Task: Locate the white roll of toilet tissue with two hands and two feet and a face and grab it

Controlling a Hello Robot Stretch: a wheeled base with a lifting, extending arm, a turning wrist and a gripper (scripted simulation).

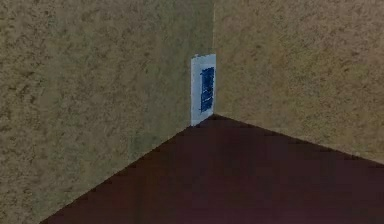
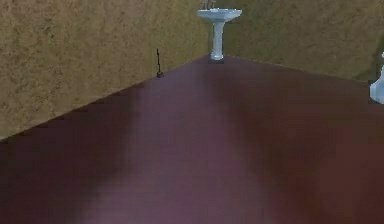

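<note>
Toilet tissue roll's place and pincer's state cannot be told; bare floor [image 2: 200, 130] reaches walls [image 2: 80, 50], pedestal sink [image 2: 217, 30].

Robot's front looks down into a room corner [image 1: 213, 50], v. near. Its arm side looks out over dark red floor [image 2: 250, 120] twd a wall [image 2: 70, 50]. Arm pose: can't tell.
</note>
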